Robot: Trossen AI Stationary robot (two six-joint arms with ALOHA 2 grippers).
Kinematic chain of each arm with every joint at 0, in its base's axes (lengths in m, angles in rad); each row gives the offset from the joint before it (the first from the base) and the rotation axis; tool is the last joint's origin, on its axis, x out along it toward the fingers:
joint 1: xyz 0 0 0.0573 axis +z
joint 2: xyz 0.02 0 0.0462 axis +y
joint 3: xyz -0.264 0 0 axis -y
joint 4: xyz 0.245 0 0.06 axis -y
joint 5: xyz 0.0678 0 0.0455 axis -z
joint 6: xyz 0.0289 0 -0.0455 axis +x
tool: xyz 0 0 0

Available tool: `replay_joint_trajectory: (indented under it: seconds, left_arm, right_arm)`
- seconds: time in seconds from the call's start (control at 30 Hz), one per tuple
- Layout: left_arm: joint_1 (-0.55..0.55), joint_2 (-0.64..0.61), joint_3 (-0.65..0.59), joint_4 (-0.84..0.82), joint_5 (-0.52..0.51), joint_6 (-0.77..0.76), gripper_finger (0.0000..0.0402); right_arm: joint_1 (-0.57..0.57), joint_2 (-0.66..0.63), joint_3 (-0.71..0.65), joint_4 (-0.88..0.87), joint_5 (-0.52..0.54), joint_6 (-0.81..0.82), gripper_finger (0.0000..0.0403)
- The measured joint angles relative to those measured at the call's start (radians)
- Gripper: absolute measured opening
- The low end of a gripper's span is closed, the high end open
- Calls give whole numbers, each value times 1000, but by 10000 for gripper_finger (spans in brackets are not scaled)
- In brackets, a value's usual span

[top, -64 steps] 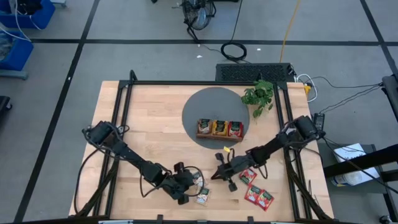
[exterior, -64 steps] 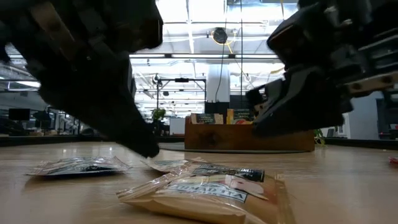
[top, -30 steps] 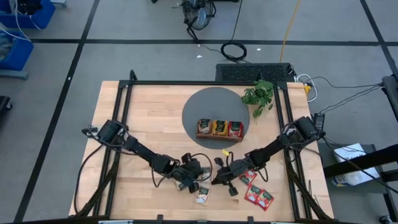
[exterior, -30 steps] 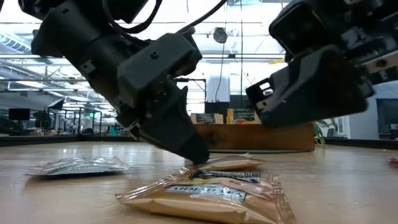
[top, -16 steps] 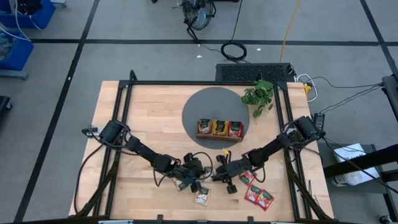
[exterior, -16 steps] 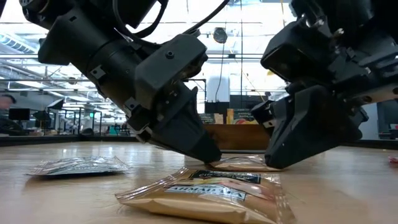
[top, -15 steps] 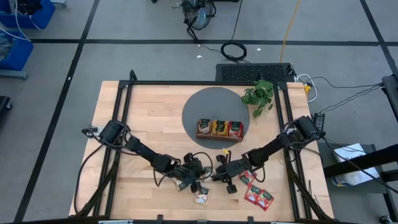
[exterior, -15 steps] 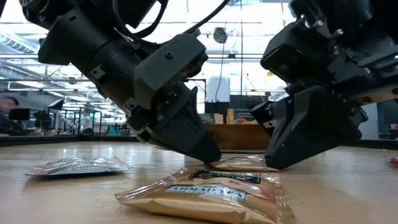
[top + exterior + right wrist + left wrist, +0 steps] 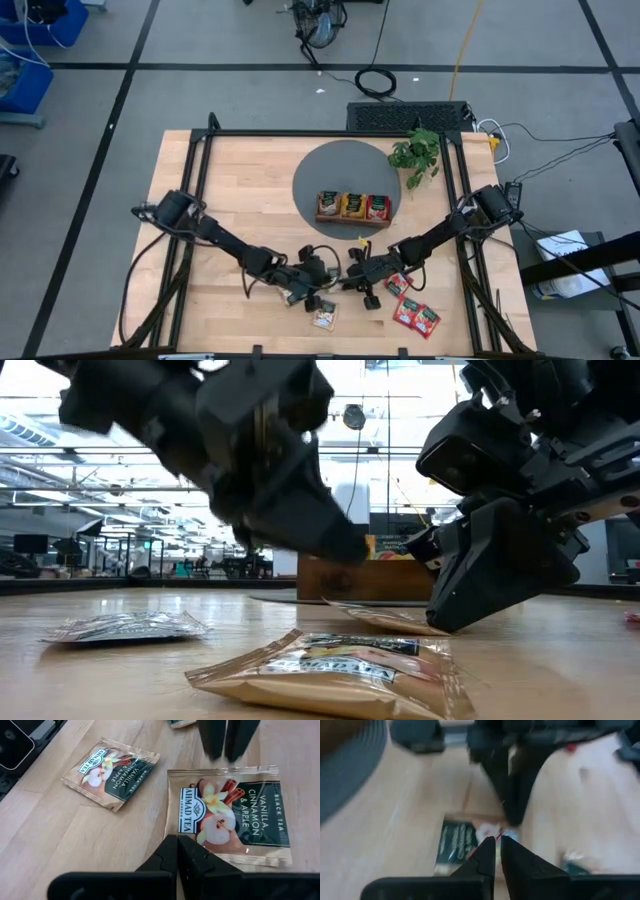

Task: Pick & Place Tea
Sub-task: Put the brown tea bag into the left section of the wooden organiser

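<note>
**2 hands meeting over 1 tea sachet**

We are looking at the front middle of the counter (image 9: 240, 200), where both arms are reaching in toward each other. The right hand (image 9: 177, 839) is closed, fingers pressed together with nothing between them. Its tip is resting at the edge of a vanilla, cinnamon and apple tea sachet (image 9: 232, 815), which is lying on the wood with one side tilting up slightly in the low view.

The left hand (image 9: 497, 840) is hovering just above the counter, pointing at the same sachet from the opposite side. We are seeing only a sliver of a gap between its fingers, and it is gripping nothing.

A 2nd matching sachet (image 9: 111, 772) is lying flat nearby. 2 red sachets (image 9: 415, 315) are sitting near the front right edge. Farther back, the wooden tray (image 9: 352, 221) is standing on a round grey mat (image 9: 335, 170), with sachets showing in its 3 compartments, and a plant (image 9: 415, 152) is sitting beside the mat.
</note>
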Motion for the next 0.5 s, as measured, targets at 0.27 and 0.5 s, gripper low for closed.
replay_joint_trajectory:
  seconds: [0.27, 0.5]
  left_arm:
    - [4, -52, 1, -165, -118, -175, 89]
    - [48, -53, 0, -308, -70, -434, 152]
  right_arm:
    - [-2, 62, -27, 72, 4, 17, 0]
    - [-20, 94, -27, 93, -30, 32, 0]
